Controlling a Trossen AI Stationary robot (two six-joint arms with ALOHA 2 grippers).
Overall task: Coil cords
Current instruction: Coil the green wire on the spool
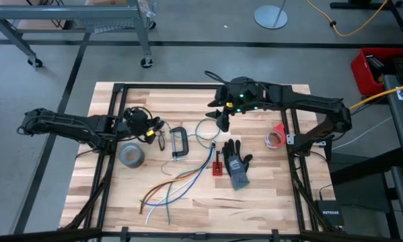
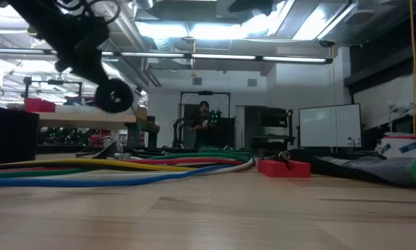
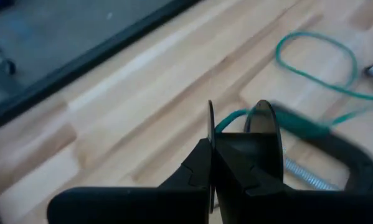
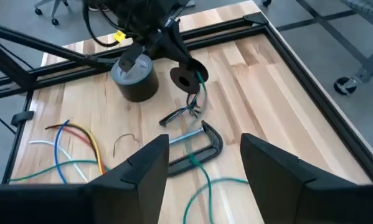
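Note:
The black spool of green wire hangs at the tip of my left gripper point(image 4: 174, 57), which is shut on it above the table's left middle point(image 1: 158, 128). In the low view the spool point(image 2: 114, 95) is off the table. My right gripper point(image 4: 205, 168) is open and empty. It hovers over the black C-clamp point(image 4: 195, 149) and a green wire point(image 4: 202, 180), right of the spool point(image 1: 223, 119). My left gripper pinches the spool's rim at its upper side point(image 4: 180, 67) between its two fingers. The fingers slant down from the table's left. The spool hangs below the fingertips on edge, its hole facing sideways, clear of the table.
A grey tape roll point(image 1: 131, 155) lies beside the left gripper. The C-clamp point(image 1: 178, 142) and a green wire loop point(image 1: 204, 131) are in the middle. Loose orange, blue and white wires point(image 1: 177, 185) lie nearer. A dark glove point(image 1: 236, 163), a small red board point(image 1: 217, 167) and a red tape roll point(image 1: 276, 136) lie to the right.

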